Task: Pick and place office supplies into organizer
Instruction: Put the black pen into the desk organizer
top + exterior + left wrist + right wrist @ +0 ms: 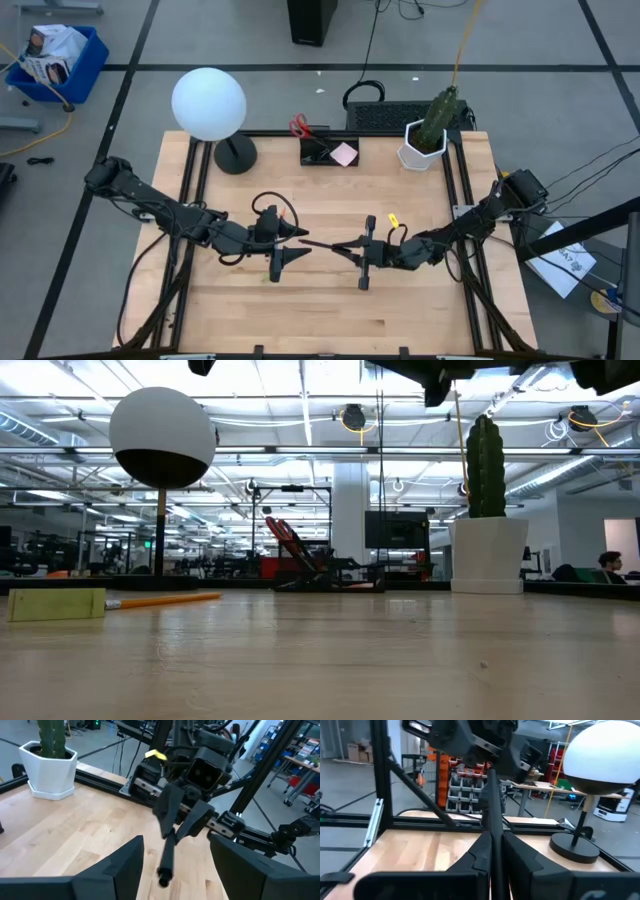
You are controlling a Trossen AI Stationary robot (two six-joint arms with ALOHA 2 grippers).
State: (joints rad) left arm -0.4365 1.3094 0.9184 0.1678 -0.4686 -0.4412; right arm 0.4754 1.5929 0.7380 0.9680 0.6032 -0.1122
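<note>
A black pen (318, 243) was gripped in the right hand (352, 247) at mid-bench, facing the spread-fingered left hand (296, 238). Scissors (299, 127) and a pink pad (344, 154) were already lodged in the organizer (322, 155) by the far edge; a pencil (165, 600) was left out.

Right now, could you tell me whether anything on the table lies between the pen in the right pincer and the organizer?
Nothing visible does. The right pincer holds the pen mid-table; bare wood runs from there to the organizer at the back edge.
</note>
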